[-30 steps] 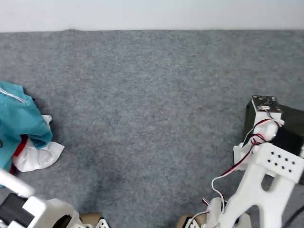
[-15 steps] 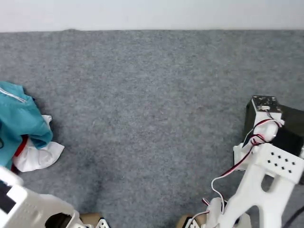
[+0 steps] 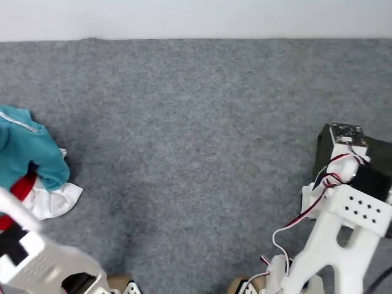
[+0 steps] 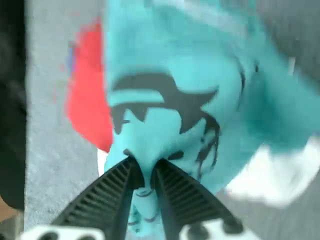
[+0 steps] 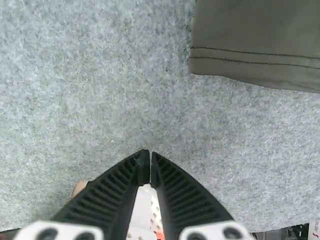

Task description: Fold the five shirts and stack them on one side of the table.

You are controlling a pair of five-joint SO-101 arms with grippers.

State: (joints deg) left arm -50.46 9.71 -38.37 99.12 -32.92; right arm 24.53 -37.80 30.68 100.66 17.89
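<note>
A teal shirt [image 3: 27,150] with a dark print lies bunched at the table's left edge, over a red shirt [image 3: 21,190] and a white shirt [image 3: 58,201]. In the left wrist view my left gripper [image 4: 145,172] is shut on a fold of the teal shirt [image 4: 190,85], with the red shirt [image 4: 87,105] and the white shirt [image 4: 272,175] beside it. The left arm [image 3: 37,260] sits at the lower left. My right gripper [image 5: 150,159] is shut on nothing, well above the grey felt, close to a folded olive shirt [image 5: 260,40]. The same olive shirt [image 3: 376,162] lies at the table's right edge behind the right arm [image 3: 340,226].
Grey felt [image 3: 196,135] covers the whole table, with a pale wall along the far edge. The shirts and arms leave a wide stretch of felt between the left pile and the right arm.
The left arm has shifted at the lower left and the teal shirt has been pulled a little, baring more of the red shirt. The right arm has stayed put.
</note>
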